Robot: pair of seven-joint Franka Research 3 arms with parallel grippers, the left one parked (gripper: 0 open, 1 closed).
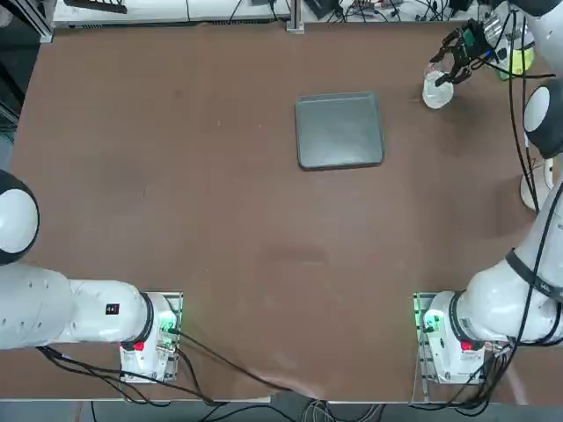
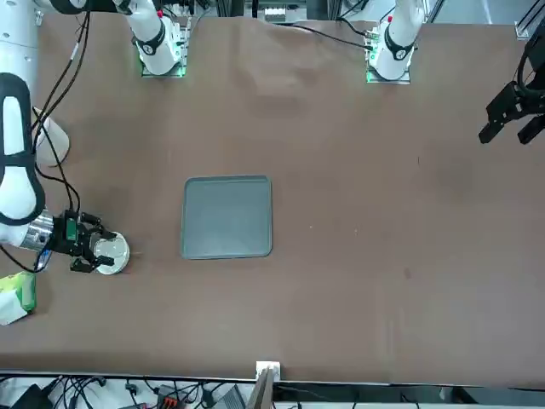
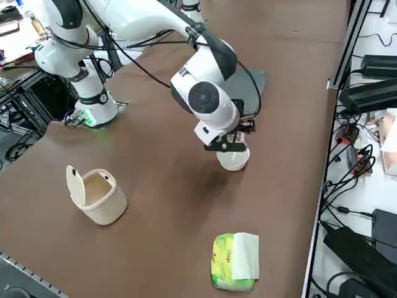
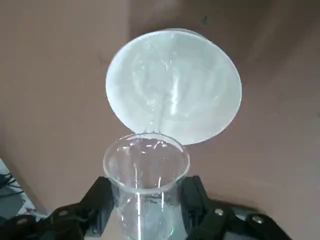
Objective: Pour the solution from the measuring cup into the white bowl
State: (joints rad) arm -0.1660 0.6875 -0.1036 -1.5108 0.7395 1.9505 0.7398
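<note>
Measuring cup clamped in right hand, tipped at the white bowl rim, mid-pour; next, tilt further.

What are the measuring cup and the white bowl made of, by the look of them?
Measuring cup, held in the right gripper: clear and colourless, glass or hard plastic; the table shows through it and its rim glints. White bowl: opaque glossy white, probably glazed ceramic, maybe plastic; soft highlights streak its inside.
</note>
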